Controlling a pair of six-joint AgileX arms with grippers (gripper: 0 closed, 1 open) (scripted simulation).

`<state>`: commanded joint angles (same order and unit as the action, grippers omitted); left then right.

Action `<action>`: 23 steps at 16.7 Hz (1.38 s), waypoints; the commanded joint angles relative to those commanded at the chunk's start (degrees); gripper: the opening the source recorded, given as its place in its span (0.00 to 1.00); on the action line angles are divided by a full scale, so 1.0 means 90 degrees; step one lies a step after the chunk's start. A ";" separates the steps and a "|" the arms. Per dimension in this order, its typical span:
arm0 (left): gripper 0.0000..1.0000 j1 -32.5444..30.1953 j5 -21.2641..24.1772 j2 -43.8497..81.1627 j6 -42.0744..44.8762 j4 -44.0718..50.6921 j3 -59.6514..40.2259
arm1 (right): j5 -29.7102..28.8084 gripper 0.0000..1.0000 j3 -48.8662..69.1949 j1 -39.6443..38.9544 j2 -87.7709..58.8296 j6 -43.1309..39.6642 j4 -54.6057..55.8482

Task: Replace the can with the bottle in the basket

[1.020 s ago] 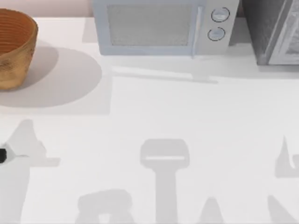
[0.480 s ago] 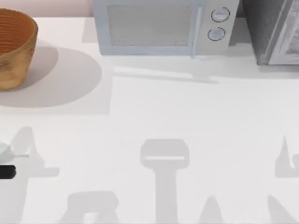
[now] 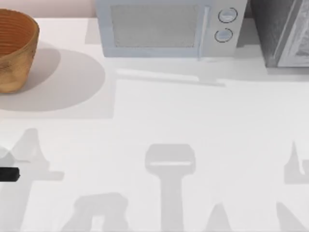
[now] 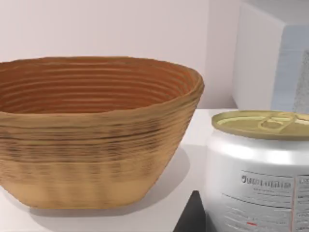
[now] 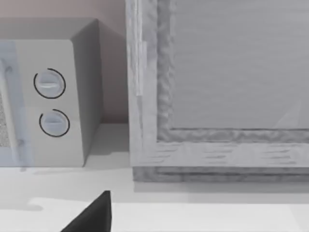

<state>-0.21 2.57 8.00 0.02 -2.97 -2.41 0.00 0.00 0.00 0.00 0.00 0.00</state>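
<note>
Top view puts the orange-brown woven wicker basket point(image 3: 14, 46) at upper left, apparently emptied; the white, gold-topped can point(image 4: 258, 174) looms close before the left wrist camera, outside it. Finger state: cannot tell. Bottle placement remains.

microwave point(image 3: 166, 28), grey cabinet point(image 3: 282, 31), white table point(image 3: 193, 121)

Overhead camera looks down; left wrist camera closely faces the basket point(image 4: 96, 130).

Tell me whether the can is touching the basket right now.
Apart. In the left wrist view the can stands beside the basket, outside it, with bare table and the basket's shadow showing between them.
</note>
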 joint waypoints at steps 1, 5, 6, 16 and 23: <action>0.00 -0.0032 0.0131 0.0323 0.0001 -0.0153 -0.0124 | 0.0000 1.00 0.0000 0.0000 0.0000 0.0000 0.0000; 0.00 -0.0271 0.0903 0.2003 0.0024 -0.1041 -0.0852 | 0.0000 1.00 0.0000 0.0000 0.0000 0.0000 0.0000; 0.00 -0.0354 0.1145 0.2498 0.0034 -0.1317 -0.1080 | 0.0000 1.00 0.0000 0.0000 0.0000 0.0000 0.0000; 0.00 -0.1434 0.4150 0.8431 0.0134 -0.4712 -0.3896 | 0.0000 1.00 0.0000 0.0000 0.0000 0.0000 0.0000; 0.00 -0.2125 0.6118 1.2442 0.0165 -0.6934 -0.5734 | 0.0000 1.00 0.0000 0.0000 0.0000 0.0000 0.0000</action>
<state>-19.34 57.63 119.97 1.51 -65.38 -54.02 0.00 0.00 0.00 0.00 0.00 0.00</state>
